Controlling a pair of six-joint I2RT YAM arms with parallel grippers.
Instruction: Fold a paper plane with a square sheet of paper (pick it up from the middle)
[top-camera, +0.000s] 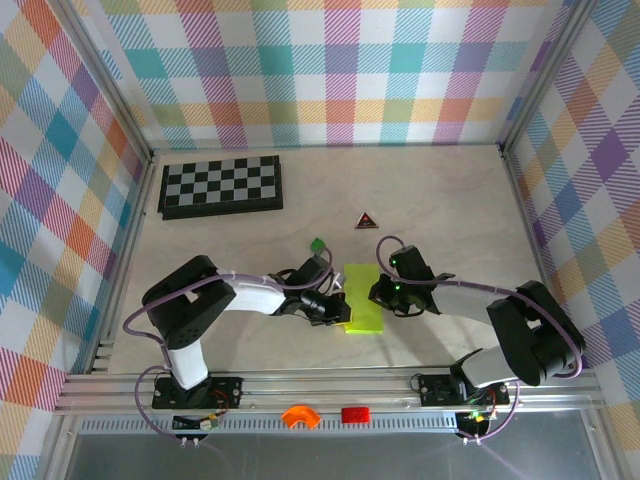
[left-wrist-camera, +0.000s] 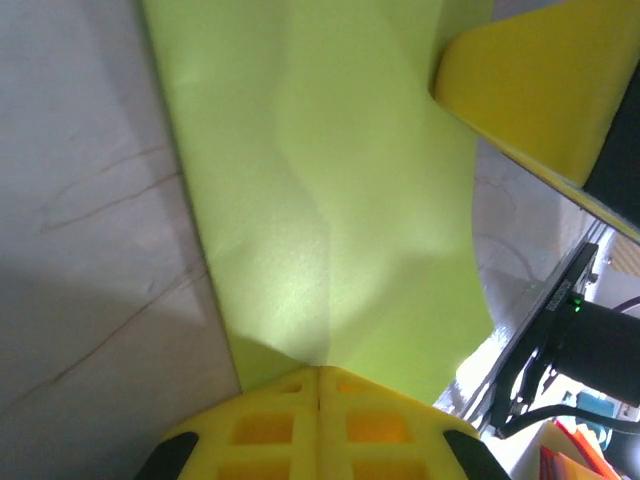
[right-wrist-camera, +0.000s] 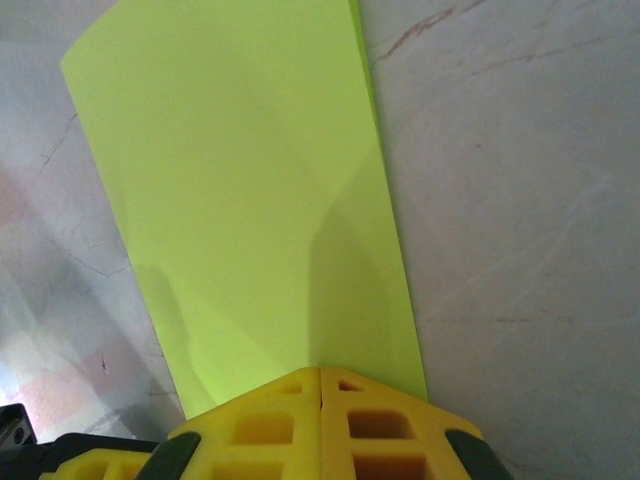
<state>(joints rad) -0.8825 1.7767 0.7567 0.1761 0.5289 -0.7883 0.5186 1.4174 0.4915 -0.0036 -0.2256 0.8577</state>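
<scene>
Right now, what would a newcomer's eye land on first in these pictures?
The lime-green paper at the centre of the table, folded into a narrow strip, with the closed left claw and closed right claw meeting it from either side. Next, the black-and-white checkerboard at the far left.

Both arms (top-camera: 255, 294) are black and white with lilac cables (top-camera: 128, 325) and yellow, grid-hollowed claw fingers (left-wrist-camera: 270, 425).

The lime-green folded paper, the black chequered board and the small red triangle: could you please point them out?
lime-green folded paper (top-camera: 363, 292): top external view, upper middle.
black chequered board (top-camera: 222, 185): top external view, centre.
small red triangle (top-camera: 366, 221): top external view, centre.
</scene>
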